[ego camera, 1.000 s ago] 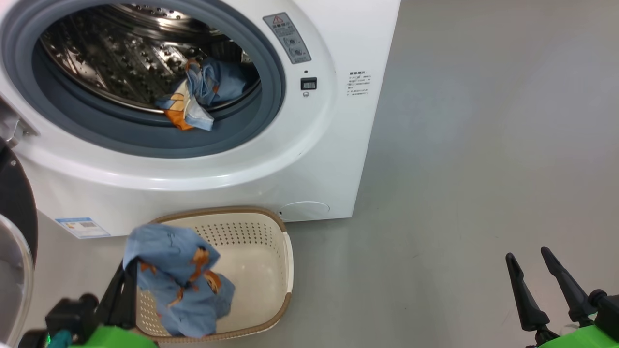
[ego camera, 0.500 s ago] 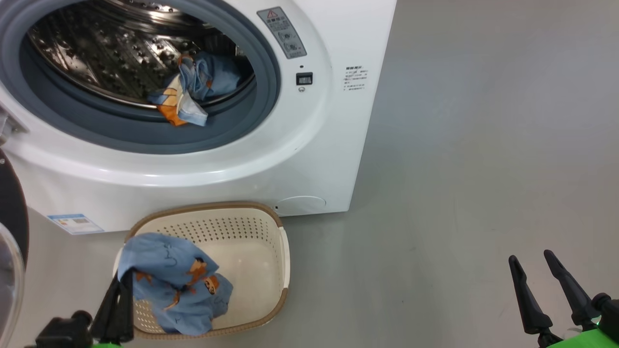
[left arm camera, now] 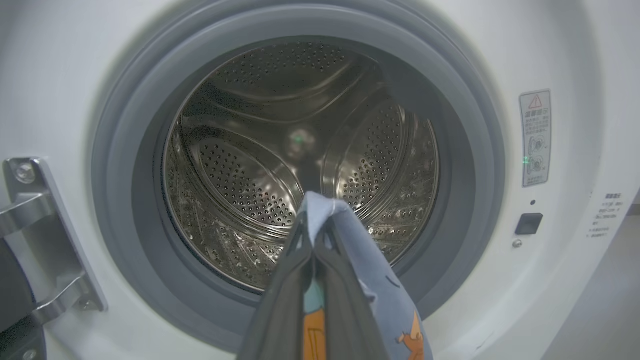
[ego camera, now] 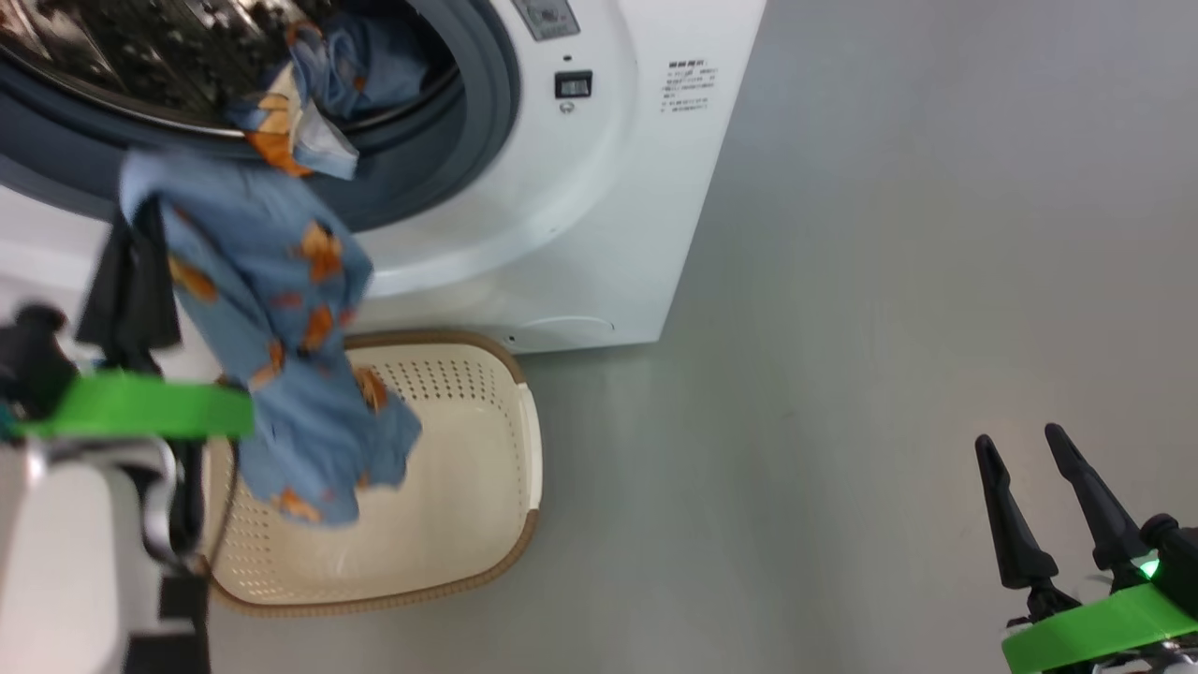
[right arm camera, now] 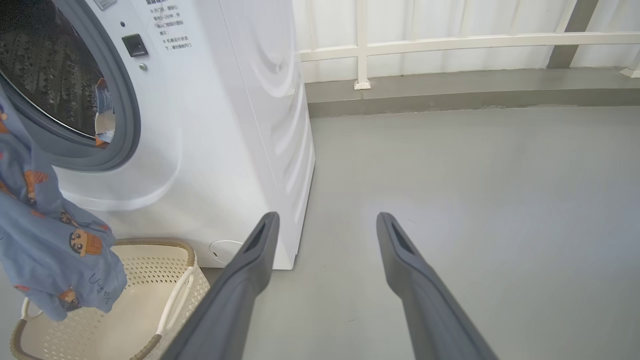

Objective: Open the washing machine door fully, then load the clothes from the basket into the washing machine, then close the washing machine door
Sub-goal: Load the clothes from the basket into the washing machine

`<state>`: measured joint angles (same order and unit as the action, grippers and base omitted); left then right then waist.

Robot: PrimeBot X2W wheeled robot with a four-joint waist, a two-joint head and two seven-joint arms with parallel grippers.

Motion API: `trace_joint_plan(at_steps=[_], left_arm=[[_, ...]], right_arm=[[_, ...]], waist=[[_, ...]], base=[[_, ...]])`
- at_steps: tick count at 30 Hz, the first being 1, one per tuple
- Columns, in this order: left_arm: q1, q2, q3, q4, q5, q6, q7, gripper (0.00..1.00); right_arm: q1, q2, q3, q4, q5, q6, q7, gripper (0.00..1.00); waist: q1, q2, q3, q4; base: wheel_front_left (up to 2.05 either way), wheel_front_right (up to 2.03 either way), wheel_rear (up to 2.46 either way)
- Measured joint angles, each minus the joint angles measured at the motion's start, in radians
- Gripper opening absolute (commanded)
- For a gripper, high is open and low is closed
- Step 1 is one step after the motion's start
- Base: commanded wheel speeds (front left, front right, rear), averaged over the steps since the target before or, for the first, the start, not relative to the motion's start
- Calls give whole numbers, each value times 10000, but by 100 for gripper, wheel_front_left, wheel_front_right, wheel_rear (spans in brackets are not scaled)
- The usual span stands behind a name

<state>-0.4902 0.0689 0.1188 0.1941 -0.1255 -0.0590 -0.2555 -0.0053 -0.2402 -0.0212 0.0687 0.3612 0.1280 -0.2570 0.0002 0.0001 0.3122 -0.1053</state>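
Left claw [left arm camera: 314,250] pinched shut on blue garment [ego camera: 271,318], hanging over basket [ego camera: 526,505] left edge, facing drum [left arm camera: 300,150] of washer [ego camera: 580,234]. Right claw [ego camera: 1018,438] spread wide, empty. Cloth likely light, limp, trailing; grip bunched fold, not loose hem.

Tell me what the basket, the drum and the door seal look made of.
Basket: probably plastic, matte cream, moulded round holes. Drum: metal, likely stainless steel, glossy with reflections, punched holes. Door seal: apparently rubber, dull grey, smooth folded lip.
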Motion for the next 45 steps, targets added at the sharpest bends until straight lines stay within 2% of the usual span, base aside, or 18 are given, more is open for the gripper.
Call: trace_joint_plan(at_steps=[4,11,26,31,40,43,45], left_arm=[[-1494,178,130,872,134,6,-8,0],[-3561,734,75,3940,543,29,-8,0],[-5975,1413,-472,7183,1233,416,-8,0],[-6801,1670,-633,6805,1406,803,0,0],[-7012,2071,-696,4021,1622,1670,-10,0],[-6889,2119,-629,4493,1379,1728,-12,0],[-6787,2134,-614,5342,1227,1639,-8,0]], right_arm=[[-333,88,77,4,12,0,0,100],[-867,169,359,10,58,0,0,100],[-1245,219,752,42,188,0,0,100],[-1443,221,786,29,198,0,0,100],[-1639,263,855,-23,215,0,0,100],[-1642,314,976,-29,217,0,0,100],[-1642,347,1037,-25,217,0,0,100]], waist=[[0,0,422,-164],[1,0,1145,-543],[-1,0,2066,-1439],[-1,0,2375,-1583],[-2,0,2772,-1793],[-1,0,2831,-1857],[-1,0,2817,-1870]], base=[[0,0,0],[0,0,0],[0,0,0],[0,0,0],[0,0,0],[0,0,0],[0,0,0]])
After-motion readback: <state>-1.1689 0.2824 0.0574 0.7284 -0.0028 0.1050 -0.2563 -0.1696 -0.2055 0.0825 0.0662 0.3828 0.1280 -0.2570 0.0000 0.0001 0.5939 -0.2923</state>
